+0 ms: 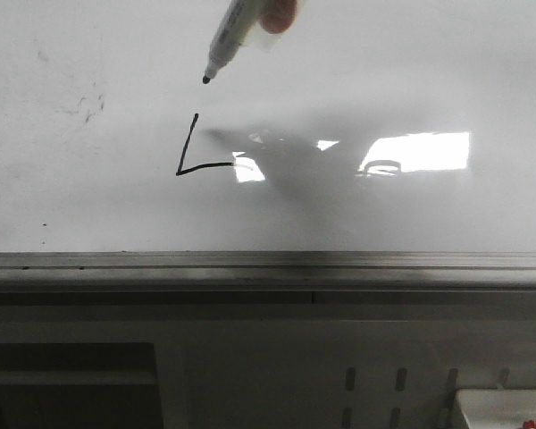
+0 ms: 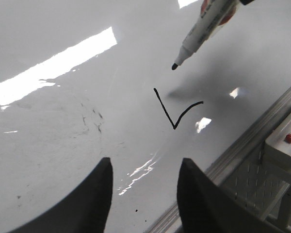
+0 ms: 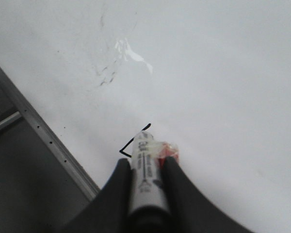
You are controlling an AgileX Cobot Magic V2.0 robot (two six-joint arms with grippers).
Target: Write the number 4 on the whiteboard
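Two black strokes of the number 4 [image 1: 196, 152] mark the glossy whiteboard [image 1: 89, 206] — my right jaws [image 3: 146, 170] clamp a white marker [image 3: 145, 182], tip lifted; my left jaws [image 2: 144, 191] gape.

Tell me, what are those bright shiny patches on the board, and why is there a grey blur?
Front view: bright glare on the whiteboard, plus a soft grey shadow beside the unfinished 4. Left wrist view: a long glare streak. Right wrist view: the marker looks blurry.

light: dim, grey | glare: bright patches on whiteboard [image 1: 116, 206] | shadow: soft, centre | focus: slightly blurred
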